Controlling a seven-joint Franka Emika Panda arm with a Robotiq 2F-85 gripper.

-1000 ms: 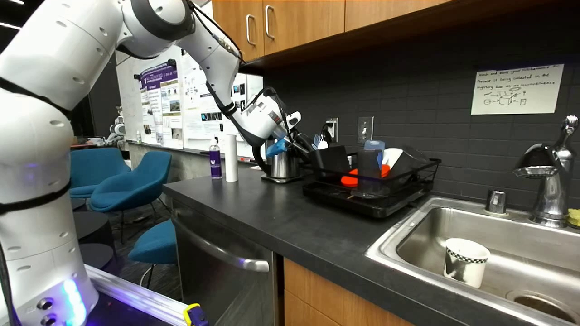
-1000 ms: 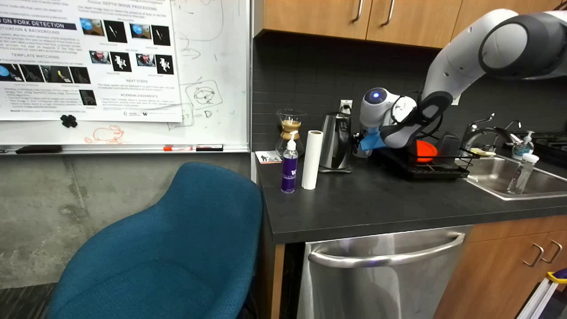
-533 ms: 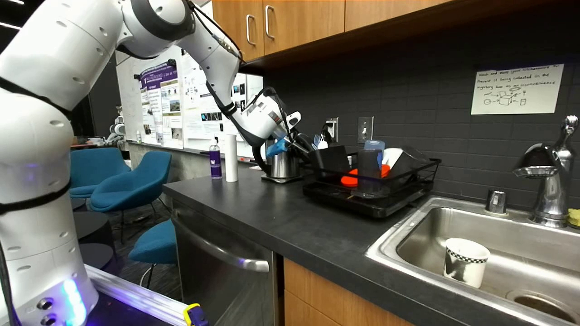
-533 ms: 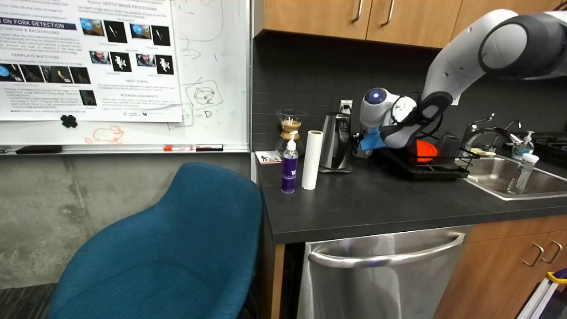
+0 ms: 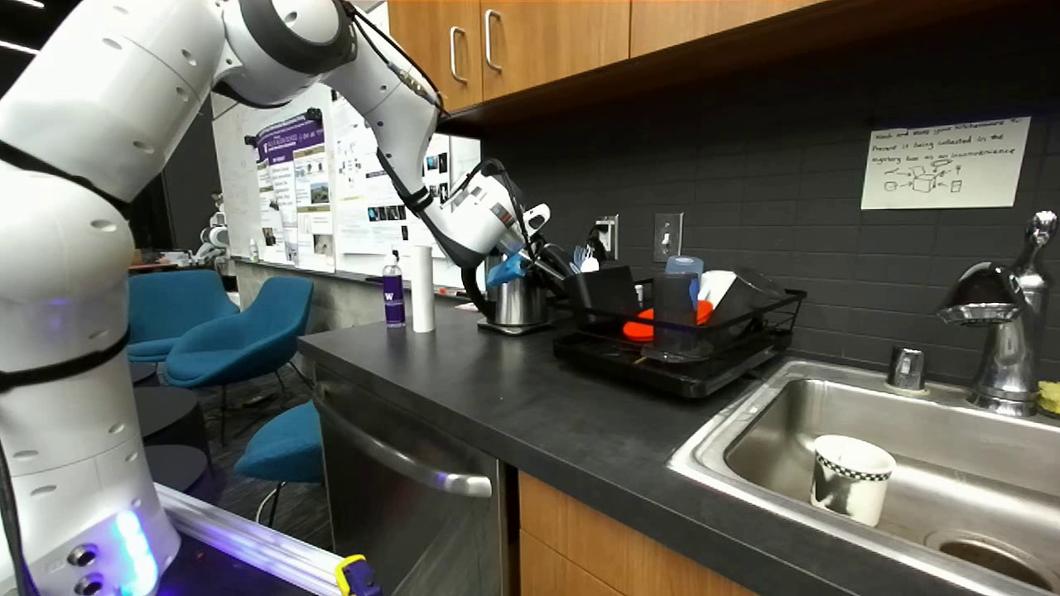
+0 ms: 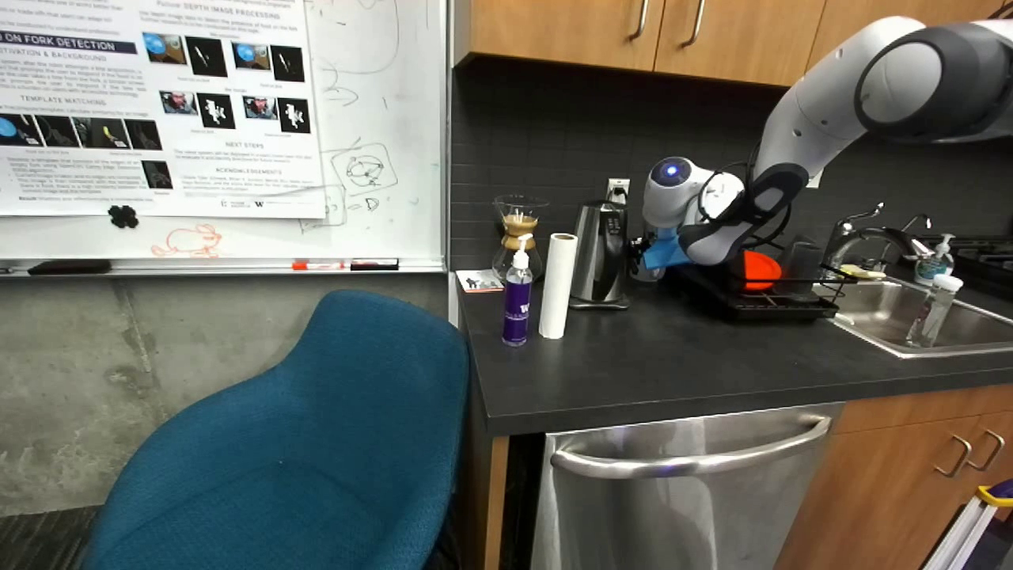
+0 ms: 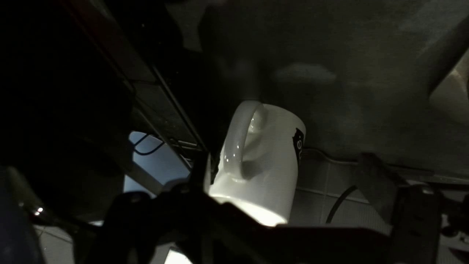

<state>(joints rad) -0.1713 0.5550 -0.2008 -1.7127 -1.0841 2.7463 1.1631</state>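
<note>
Gripper [image 7: 285, 161]: jaws wide apart, mug [image 7: 274, 157] between the fingers [image 7: 381, 187], visible gap on one side; nothing gripped.
Mug: white, dark print; nearer one finger in the wrist view, handle toward the dish rack [image 5: 642, 372]. Can't tell if touching.
Rack: black, just beside the gripper, orange item [image 6: 761, 271] in it.
Kettle [image 6: 599, 253]: steel, on the counter [image 6: 665, 356]; gripper between it and rack in an exterior view.
Sink [image 5: 708, 447]: checker-banded cup [image 5: 853, 480] inside.
</note>
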